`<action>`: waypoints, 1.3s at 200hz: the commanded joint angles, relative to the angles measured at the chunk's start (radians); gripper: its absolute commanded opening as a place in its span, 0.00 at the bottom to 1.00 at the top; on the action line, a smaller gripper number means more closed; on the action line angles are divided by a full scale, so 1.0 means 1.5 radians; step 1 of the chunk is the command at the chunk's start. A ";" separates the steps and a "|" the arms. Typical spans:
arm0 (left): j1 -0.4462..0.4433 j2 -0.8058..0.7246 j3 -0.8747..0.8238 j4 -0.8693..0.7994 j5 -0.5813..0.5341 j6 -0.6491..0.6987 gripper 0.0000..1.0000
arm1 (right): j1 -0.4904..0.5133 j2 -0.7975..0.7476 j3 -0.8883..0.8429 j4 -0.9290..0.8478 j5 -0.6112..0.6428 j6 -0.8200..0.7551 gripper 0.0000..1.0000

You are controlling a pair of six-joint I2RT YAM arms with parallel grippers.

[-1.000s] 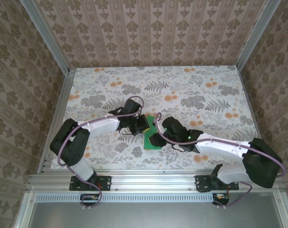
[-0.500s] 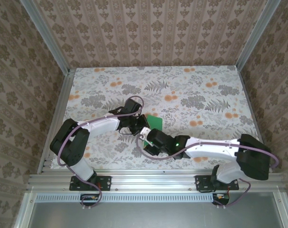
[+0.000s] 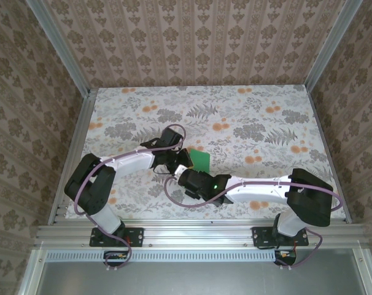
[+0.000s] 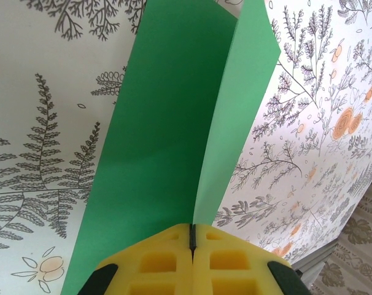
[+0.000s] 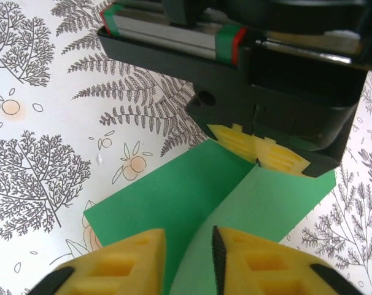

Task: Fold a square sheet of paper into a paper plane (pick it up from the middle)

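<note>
Brown damask wallpaper (image 3: pixel 192 43) walls in a table (image 3: pixel 266 117) covered in a grey fern and orange-fruit print. From above, the square sheet of paper (image 3: pixel 202 160) shows as a small bright green patch near the middle, with the left gripper (image 3: pixel 181 160) at its left edge and the right gripper (image 3: pixel 191 174) just below it. On the left wrist camera, the thin, matte, unprinted sheet is lifted along its middle: 2 yellow ribbed pads (image 4: pixel 167 264) are pressed together on a raised ridge, 1 half lying flat on the cloth and the other standing up as a paler flap. On the right wrist camera, the right gripper's yellow fingers (image 5: pixel 124 258) stand a little apart, straddling the near end of that ridge without visibly squeezing it, while the left gripper clamps the far end. As I judge it, only the centre fold is under way and not yet pressed flat; nose corners and wings are all left.
</note>
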 commanded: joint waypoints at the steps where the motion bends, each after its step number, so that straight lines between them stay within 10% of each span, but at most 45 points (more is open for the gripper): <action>1: 0.001 0.009 0.022 -0.018 0.008 0.015 0.00 | 0.003 0.002 0.027 -0.046 0.030 0.015 0.22; 71: 0.003 -0.003 0.021 -0.034 -0.001 0.021 0.03 | 0.002 -0.010 0.028 -0.044 0.017 0.041 0.00; 140: 0.032 -0.133 -0.012 -0.137 -0.123 0.035 0.69 | -0.006 -0.010 0.037 -0.026 -0.079 0.140 0.00; 173: 0.076 -0.273 -0.076 -0.207 -0.198 0.037 0.84 | -0.017 0.015 0.065 -0.003 -0.131 0.205 0.00; 221: 0.112 -0.416 -0.153 -0.229 -0.213 0.046 0.83 | -0.032 0.074 0.124 0.015 -0.197 0.295 0.00; 260: 0.110 -0.450 -0.186 -0.234 -0.190 0.044 0.49 | -0.065 0.084 0.093 0.092 -0.293 0.365 0.00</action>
